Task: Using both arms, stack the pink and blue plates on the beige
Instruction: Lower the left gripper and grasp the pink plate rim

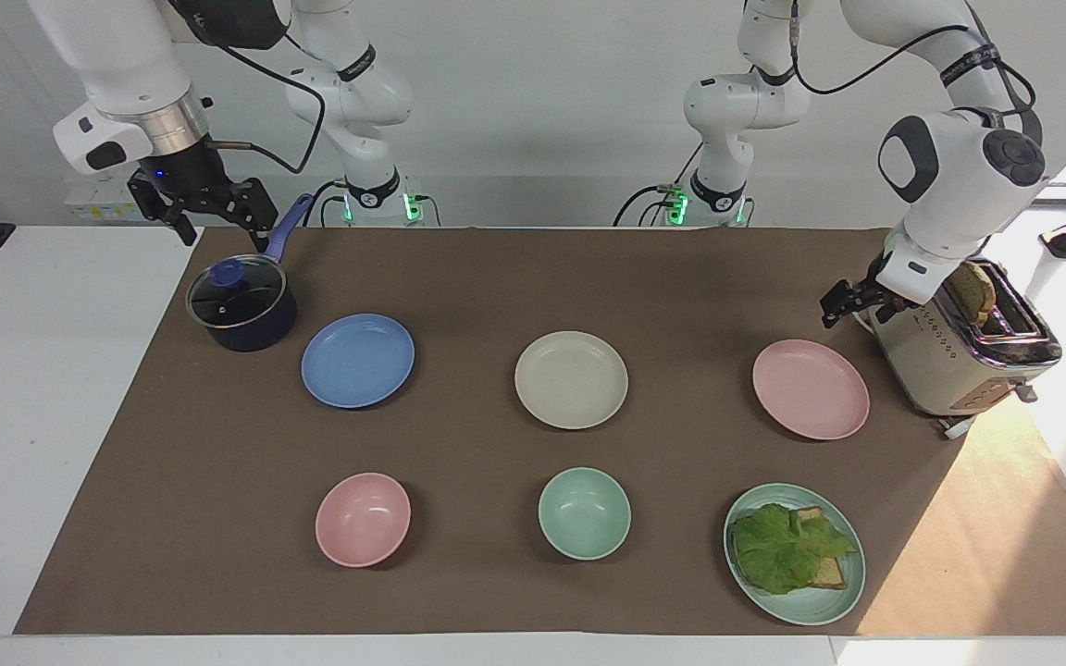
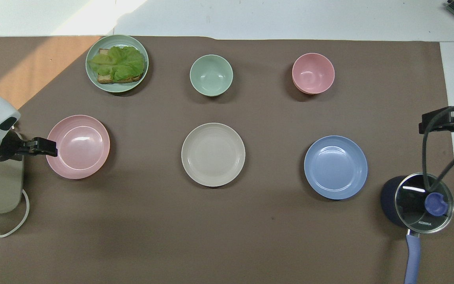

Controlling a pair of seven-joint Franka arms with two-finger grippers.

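Note:
The pink plate [image 1: 811, 388] [image 2: 78, 146] lies toward the left arm's end of the table, next to a toaster. The beige plate [image 1: 571, 379] [image 2: 213, 154] sits mid-table, and the blue plate [image 1: 357, 360] [image 2: 335, 167] lies toward the right arm's end. All three are bare and apart. My left gripper [image 1: 836, 310] [image 2: 49, 148] hangs low beside the toaster, open, over the pink plate's rim on the toaster side and not touching it. My right gripper [image 1: 226, 236] [image 2: 426, 124] waits open in the air over the mat's edge by the pot, holding nothing.
A toaster [image 1: 959, 342] with a bread slice stands beside the pink plate. A dark pot with a glass lid [image 1: 241, 303] stands by the blue plate. Farther from the robots are a pink bowl [image 1: 363, 519], a mint bowl [image 1: 584, 512] and a mint plate [image 1: 797, 615] with lettuce toast.

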